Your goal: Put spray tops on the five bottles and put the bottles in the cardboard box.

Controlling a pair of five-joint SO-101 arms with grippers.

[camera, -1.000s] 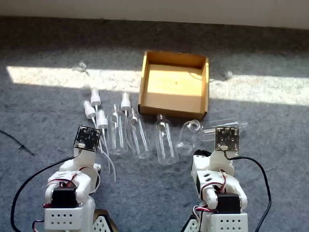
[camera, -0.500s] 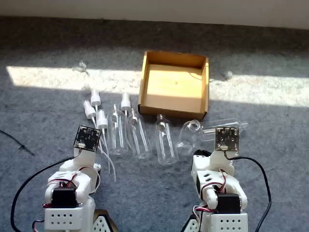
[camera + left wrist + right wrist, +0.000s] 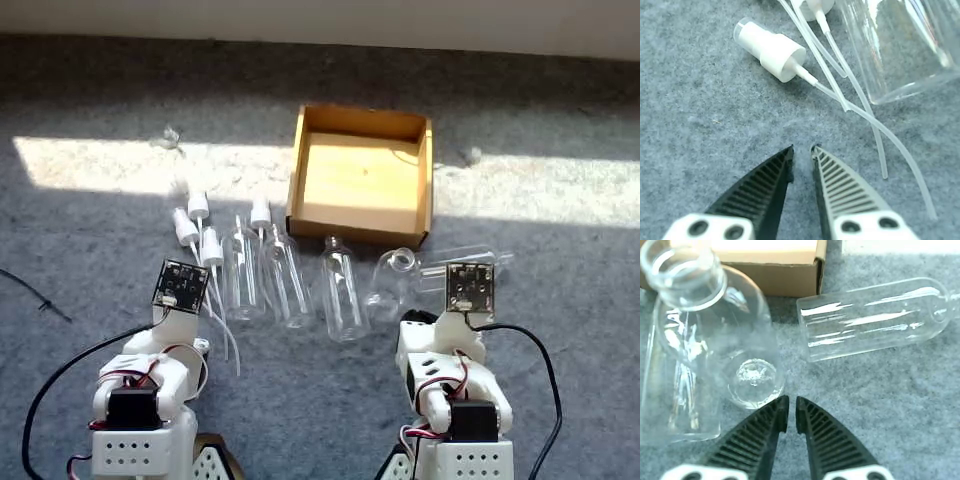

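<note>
Five clear bottles sit on the grey carpet (image 3: 90,260), all outside the cardboard box (image 3: 296,170) and just on its near side. Three bottles (image 3: 283,275) lie lengthwise in a row, necks toward the box. A fourth bottle (image 3: 395,275) appears to stand upright with its open neck up. The fifth bottle (image 3: 440,262) lies crosswise beside it, partly hidden under the right arm (image 3: 450,370).

Left of the row, three white spray tops (image 3: 211,245) lie loose on the carpet in a small cluster, with thin dip tubes (image 3: 860,107) trailing toward the left arm (image 3: 160,370); a fourth lies between the necks of the two leftmost bottles.

The left gripper (image 3: 801,150) hangs low over bare carpet, its black ribbed jaws drawn nearly together on nothing. One spray top (image 3: 771,49) lies a little beyond the tips, next to the base of a lying bottle (image 3: 900,45).

The right gripper (image 3: 791,402) is likewise pinched to a sliver and empty. Its tips are just beside the foot of the upright bottle (image 3: 715,325), with the crosswise bottle (image 3: 875,317) and a corner of the box (image 3: 780,275) beyond.

A band of sunlight crosses the carpet, and a black cable (image 3: 40,300) lies off to the left.
</note>
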